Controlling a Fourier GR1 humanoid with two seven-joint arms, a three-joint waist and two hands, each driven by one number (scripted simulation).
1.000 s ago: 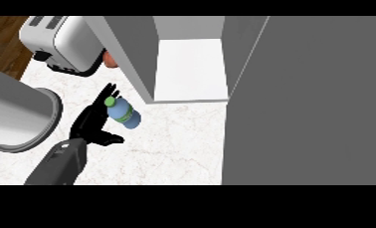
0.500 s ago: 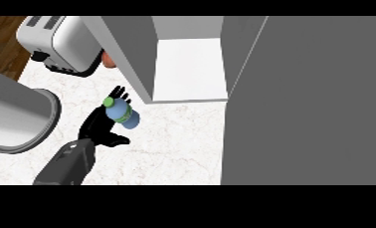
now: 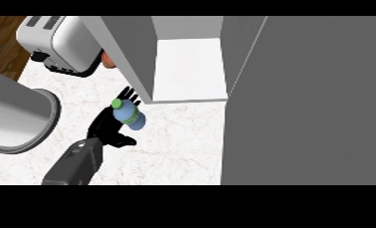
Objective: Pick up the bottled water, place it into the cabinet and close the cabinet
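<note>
The bottled water is against the open left hand, not yet gripped; it should be carried rightward, clear of the wall, onto the cabinet shelf.

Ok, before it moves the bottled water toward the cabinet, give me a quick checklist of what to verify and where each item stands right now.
1. Bottled water in the left robot hand: not yet, fingers are still outstretched.
2. Bottle off the counter: cannot tell from this steep view.
3. Cabinet open: ok, white shelf shows.
4. Shelf free to take the bottle: ok, nothing visible on it.
5. Path past the cabinet's left wall: not ok, fingertips sit right at its lower corner.
6. Right robot hand: cannot tell, not in view.
</note>
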